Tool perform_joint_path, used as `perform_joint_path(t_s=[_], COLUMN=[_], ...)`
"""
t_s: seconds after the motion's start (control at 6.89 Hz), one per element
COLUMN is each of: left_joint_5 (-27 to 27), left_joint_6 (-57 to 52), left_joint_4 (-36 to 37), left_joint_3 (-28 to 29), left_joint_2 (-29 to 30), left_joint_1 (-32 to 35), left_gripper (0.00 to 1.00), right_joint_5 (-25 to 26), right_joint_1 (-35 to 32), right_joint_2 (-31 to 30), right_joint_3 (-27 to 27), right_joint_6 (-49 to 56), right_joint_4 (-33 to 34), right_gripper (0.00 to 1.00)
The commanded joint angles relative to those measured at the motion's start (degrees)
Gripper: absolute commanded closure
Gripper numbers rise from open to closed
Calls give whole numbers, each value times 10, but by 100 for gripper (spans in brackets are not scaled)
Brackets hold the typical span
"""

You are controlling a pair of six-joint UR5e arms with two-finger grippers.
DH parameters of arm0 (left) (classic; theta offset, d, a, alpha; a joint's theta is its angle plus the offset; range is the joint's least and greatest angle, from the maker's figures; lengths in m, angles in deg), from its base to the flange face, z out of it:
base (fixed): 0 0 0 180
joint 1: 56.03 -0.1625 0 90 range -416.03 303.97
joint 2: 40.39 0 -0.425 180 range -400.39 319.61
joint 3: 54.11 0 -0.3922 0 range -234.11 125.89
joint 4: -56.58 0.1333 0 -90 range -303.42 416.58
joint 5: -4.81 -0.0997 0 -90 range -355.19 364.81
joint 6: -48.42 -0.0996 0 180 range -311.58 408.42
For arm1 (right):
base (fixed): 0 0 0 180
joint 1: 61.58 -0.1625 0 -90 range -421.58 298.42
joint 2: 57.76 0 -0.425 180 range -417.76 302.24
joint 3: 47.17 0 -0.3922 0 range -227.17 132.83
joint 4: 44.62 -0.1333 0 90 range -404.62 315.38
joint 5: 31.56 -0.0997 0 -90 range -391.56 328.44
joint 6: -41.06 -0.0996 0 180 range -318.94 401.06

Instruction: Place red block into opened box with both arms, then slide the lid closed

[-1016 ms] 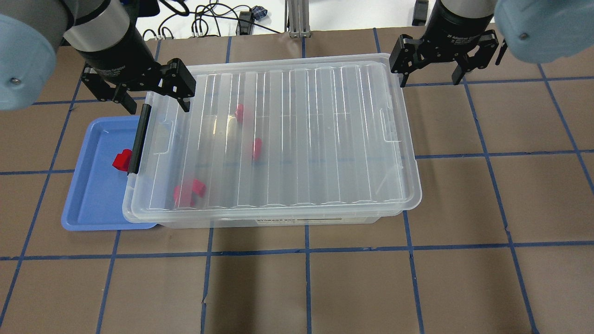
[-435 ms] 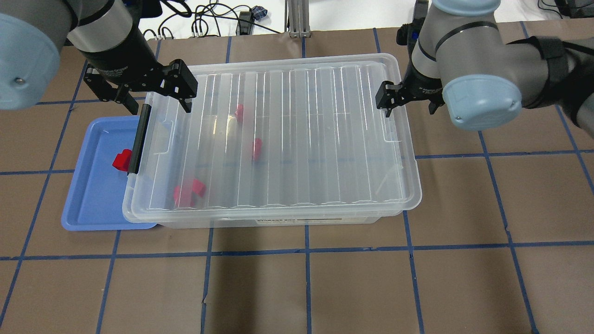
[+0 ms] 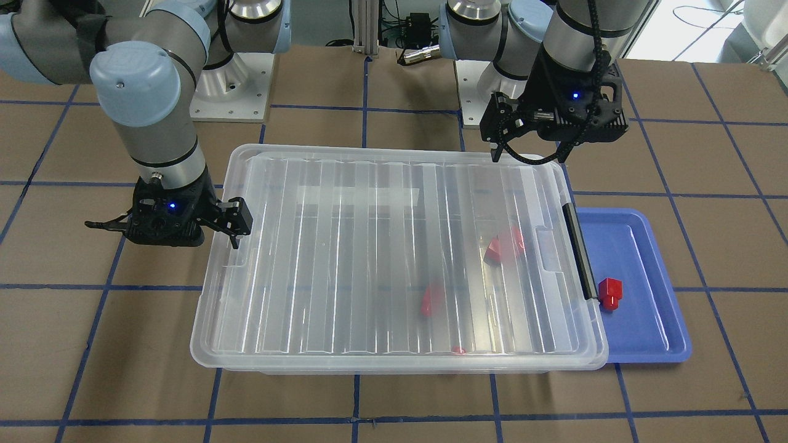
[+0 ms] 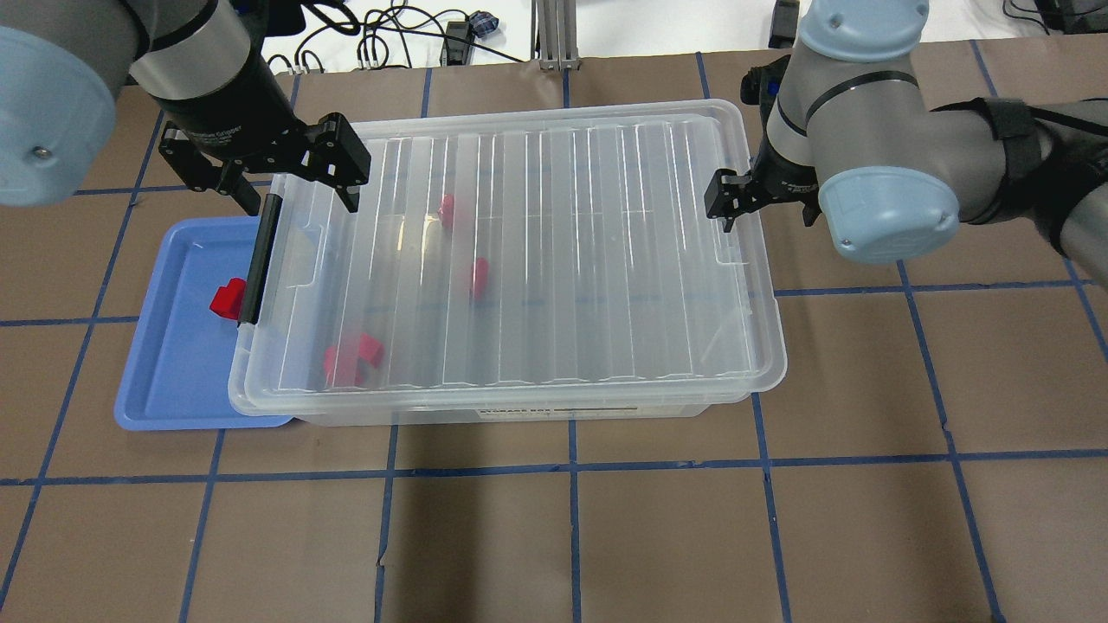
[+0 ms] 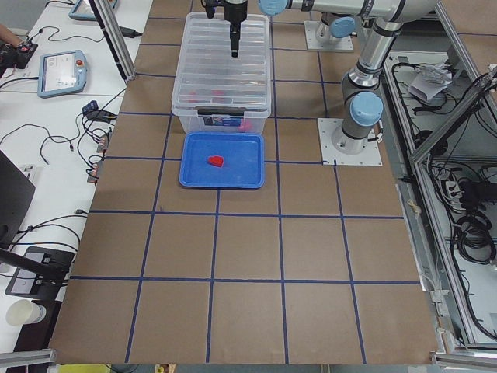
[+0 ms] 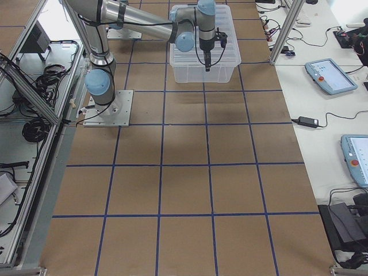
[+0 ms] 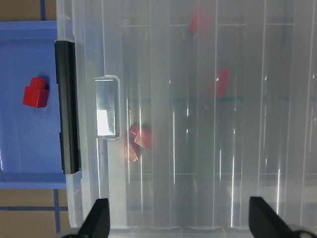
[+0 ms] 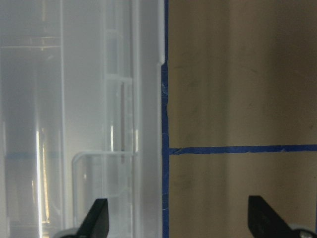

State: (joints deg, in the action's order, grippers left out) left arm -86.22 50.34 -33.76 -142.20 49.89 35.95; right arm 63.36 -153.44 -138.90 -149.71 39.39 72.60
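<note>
Desk layout first: box sits mid-desk with the lid lying flat over it, covering the whole top as far as I can tell. Three red blocks show through the lid. One red block is in the blue tray, just beside the box's black bar. What changed in the last second: your right arm came almost straight down toward the lid's right short end. The right pincer is spread and holds nothing, with one finger over the lid by its tab and the other out over bare desk. The left pincer has barely moved; it is spread over the far corner at the bar end, also empty. My read: only the right is going to the lid for a slide; the left waits high above. With that block outside, the lid likely has to open before the task can finish.
</note>
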Motion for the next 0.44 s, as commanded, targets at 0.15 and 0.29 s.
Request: perform_joint_path(t_s=[0.15,0.29], left_joint_5=[-1,-1], left_joint_6=[0,0], left_joint_4=[0,0], left_joint_3=[-1,-1], left_joint_2=[0,0], left_joint_1=[0,0], left_gripper=[0,0], right_joint_5=[81,97], right_joint_1=[6,16], right_joint_2=[1,0], right_joint_3=[-2,-2], right_joint_6=[-1,-3], right_joint_4=[-3,-5], right_gripper=[0,0])
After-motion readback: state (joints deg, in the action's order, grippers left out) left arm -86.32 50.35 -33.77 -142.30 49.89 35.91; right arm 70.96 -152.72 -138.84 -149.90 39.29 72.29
